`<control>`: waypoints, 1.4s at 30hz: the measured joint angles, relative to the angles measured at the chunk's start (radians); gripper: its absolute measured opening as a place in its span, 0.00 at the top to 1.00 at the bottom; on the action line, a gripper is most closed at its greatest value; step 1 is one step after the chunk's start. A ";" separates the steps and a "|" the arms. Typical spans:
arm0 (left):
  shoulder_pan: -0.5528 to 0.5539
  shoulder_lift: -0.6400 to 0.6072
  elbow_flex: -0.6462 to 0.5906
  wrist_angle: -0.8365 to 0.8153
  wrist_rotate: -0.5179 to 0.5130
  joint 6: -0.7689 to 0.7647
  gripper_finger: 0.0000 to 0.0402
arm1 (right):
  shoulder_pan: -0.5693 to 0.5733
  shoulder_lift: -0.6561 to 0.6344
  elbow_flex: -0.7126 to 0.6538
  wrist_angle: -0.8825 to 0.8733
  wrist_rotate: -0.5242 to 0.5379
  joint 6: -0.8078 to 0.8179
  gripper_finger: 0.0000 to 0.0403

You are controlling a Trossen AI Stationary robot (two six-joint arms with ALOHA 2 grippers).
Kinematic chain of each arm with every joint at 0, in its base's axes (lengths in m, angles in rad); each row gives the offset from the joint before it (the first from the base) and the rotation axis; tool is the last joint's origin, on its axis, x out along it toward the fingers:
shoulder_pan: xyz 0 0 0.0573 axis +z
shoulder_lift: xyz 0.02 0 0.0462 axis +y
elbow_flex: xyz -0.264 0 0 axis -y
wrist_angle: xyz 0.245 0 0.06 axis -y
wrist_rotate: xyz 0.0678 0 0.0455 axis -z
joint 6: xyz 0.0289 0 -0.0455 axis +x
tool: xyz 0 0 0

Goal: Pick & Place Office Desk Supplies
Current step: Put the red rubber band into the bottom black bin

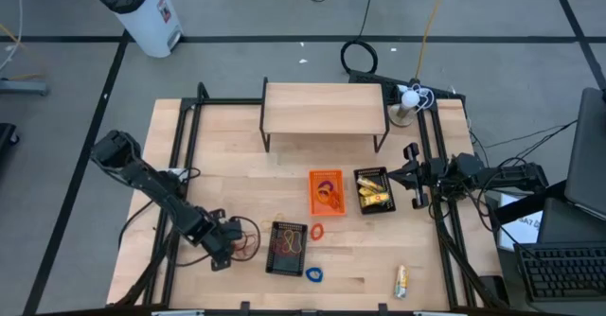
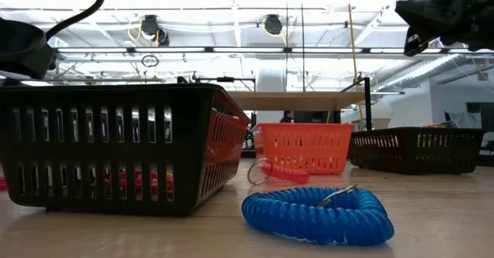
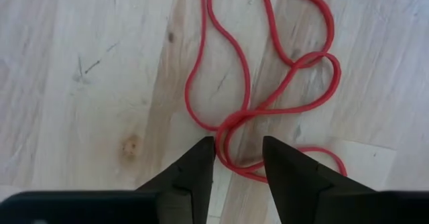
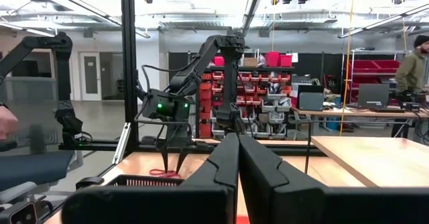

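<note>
The step in hand is picking up a red rubber-band loop, which lies flat on the bare wood near the front-left corner of the worktop, just to the left of the black basket. The left hand is down over that loop with its fingers narrowly parted, a strand of the loop running into the gap between them; whether they have pinched it cannot be told. My reading is that the next move calls for closing fully on that strand without scraping the wood, then lifting straight up so the tangle comes clear, and carrying it over the basket rim to drop it. The right hand waits raised at the right edge of the worktop, fingers pressed together and holding nothing. A blue coil ring and a yellow packet lie loose near the front edge.
</note>
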 joint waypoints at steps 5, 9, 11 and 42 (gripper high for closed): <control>0.010 0.001 -0.002 -0.005 -0.008 0.027 0.68 | 0.000 0.000 0.000 -0.002 0.000 -0.001 0.99; 0.010 0.006 -0.002 -0.011 -0.022 0.029 0.69 | 0.000 0.000 0.000 -0.002 0.000 -0.002 0.99; 0.010 0.018 -0.002 -0.012 -0.029 0.030 0.69 | 0.000 0.000 0.000 -0.002 0.000 -0.003 0.99; 0.002 -0.351 0.260 -0.357 -0.119 0.329 0.99 | 0.000 0.000 0.000 -0.008 0.000 -0.004 0.99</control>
